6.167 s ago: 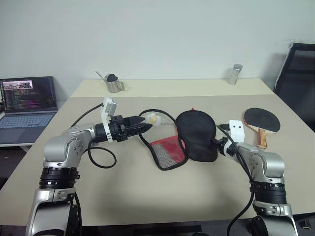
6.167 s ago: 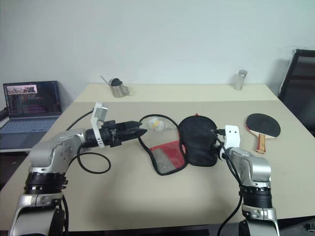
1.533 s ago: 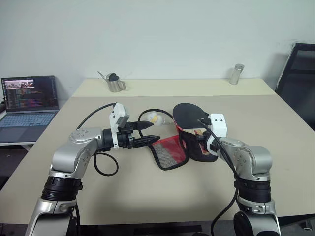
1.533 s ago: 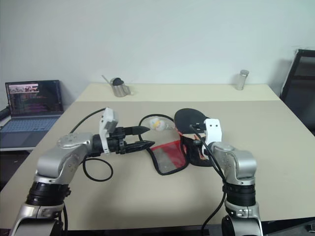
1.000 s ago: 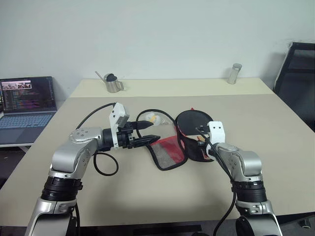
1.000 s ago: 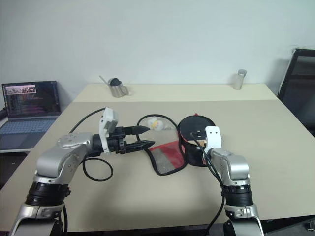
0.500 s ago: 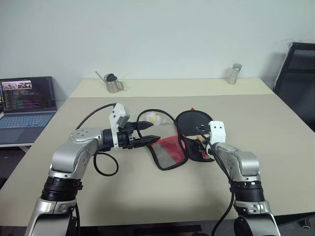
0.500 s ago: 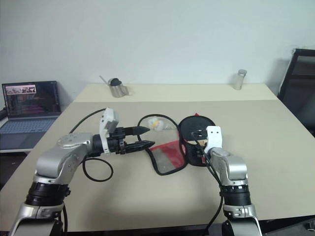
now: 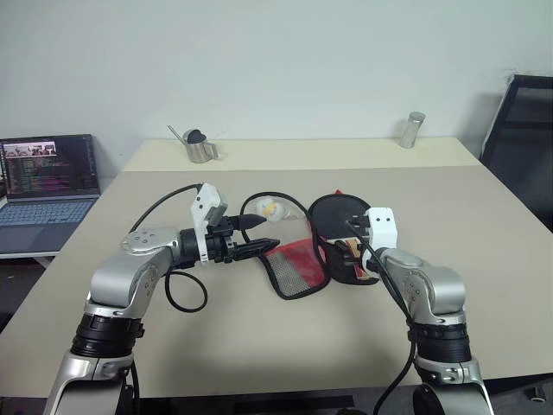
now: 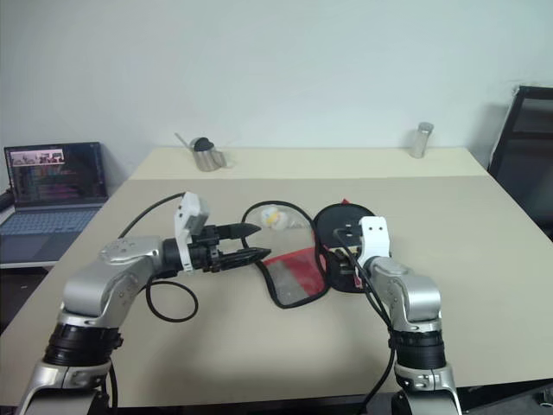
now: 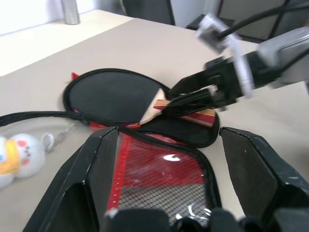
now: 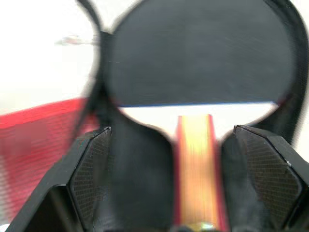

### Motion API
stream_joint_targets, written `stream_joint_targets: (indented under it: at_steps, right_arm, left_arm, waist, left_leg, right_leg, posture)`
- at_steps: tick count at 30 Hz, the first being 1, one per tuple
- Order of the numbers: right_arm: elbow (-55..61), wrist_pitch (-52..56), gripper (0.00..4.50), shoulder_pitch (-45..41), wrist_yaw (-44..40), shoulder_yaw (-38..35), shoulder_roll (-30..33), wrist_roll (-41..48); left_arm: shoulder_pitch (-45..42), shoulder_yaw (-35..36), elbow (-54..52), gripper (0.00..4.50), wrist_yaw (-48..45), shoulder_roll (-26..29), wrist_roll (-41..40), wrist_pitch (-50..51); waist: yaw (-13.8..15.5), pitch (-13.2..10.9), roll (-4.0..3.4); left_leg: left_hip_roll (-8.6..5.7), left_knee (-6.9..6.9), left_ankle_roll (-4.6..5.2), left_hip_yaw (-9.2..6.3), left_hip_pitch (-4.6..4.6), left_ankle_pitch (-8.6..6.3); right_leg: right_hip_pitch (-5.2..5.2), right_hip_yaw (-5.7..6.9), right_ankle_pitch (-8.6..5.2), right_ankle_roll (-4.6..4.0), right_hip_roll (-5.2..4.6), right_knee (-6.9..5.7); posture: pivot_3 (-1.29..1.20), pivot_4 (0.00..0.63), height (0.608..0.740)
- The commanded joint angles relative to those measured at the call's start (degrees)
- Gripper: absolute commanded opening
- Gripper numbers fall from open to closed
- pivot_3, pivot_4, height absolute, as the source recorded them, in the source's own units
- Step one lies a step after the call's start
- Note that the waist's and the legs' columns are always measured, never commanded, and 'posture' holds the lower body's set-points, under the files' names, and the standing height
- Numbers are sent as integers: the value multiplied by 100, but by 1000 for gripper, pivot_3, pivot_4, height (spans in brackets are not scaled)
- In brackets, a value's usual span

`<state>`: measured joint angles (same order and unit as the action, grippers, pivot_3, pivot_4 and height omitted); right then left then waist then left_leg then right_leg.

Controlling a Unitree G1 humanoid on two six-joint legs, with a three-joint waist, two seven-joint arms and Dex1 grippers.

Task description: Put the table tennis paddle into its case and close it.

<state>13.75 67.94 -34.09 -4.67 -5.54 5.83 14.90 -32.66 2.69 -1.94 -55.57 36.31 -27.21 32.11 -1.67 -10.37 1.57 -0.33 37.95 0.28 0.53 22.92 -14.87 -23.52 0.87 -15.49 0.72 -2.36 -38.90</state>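
On the counter [image 9: 484, 225] | table tennis paddle [image 11: 120, 99] laid inside opened case [image 11: 193, 130] for zipping | right pincer [image 11: 176, 94] released above handle | left pincer [image 9: 263, 233] spread beside mesh flap, nothing held

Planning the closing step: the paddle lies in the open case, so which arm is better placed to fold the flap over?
Left. Its open end effector hovers right at the red mesh flap of the case; the right end effector stands open over the paddle handle.

Both arms reach forward, left gripper [image 9: 263, 233] and right gripper [image 11: 170, 98] fingers spread apart.

Paddle [image 11: 120, 99] inside open case [image 11: 193, 133]
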Motion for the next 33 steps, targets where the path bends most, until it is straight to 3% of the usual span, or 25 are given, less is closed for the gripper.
stream_joint_targets:
  at_steps: [1,2,8,16,20,33]
  right_arm:
    - [859,185,4477,-51,-456,-344,272,509]
    - [963,222,4477,-64,-565,-427,326,640]
    - [1810,63,4477,33,-2219,-410,2005,1522]
    - [1832,-358,4477,128,-4190,-760,3762,2669]
    - [1759,-432,4477,115,-4351,-771,4044,2910]
    - [1722,-480,4477,109,-4023,-706,4054,3097]
  left_arm:
    - [-191,294,540,3642,629,-100,402,-499]
    - [-190,281,616,3642,629,-89,435,-555]
    - [11,174,1099,3642,-25,209,515,-846]
    - [-295,22,2377,3642,-596,448,896,-1361]
    - [-399,-101,2825,3642,-658,354,1130,-1629]
    - [-778,-479,3936,3642,-574,-220,1749,-2412]
  waist:
    - [3,0,0]
    - [4,0,0]
    - [1,0,0]
    - [9,-3,4]
    - [15,-3,7]
    - [38,-4,9]
  left_leg:
    - [0,1,0,-2,0,0]
    - [0,1,0,-1,1,0]
    - [-2,-4,1,-1,5,-1]
    - [0,-1,2,-6,1,-1]
    - [0,-1,2,-8,2,-1]
    - [-2,0,2,-8,4,-1]
  right_leg:
    - [0,2,0,0,0,0]
    - [0,2,0,0,0,0]
    - [0,6,0,1,-3,14]
    - [7,13,-1,1,0,13]
    - [9,15,-1,1,-4,16]
    - [9,18,0,0,-11,13]
  posture:
    - [0,150,740]
    - [0,150,740]
    - [0,150,740]
    - [0,150,740]
    - [0,150,740]
    - [0,150,740]
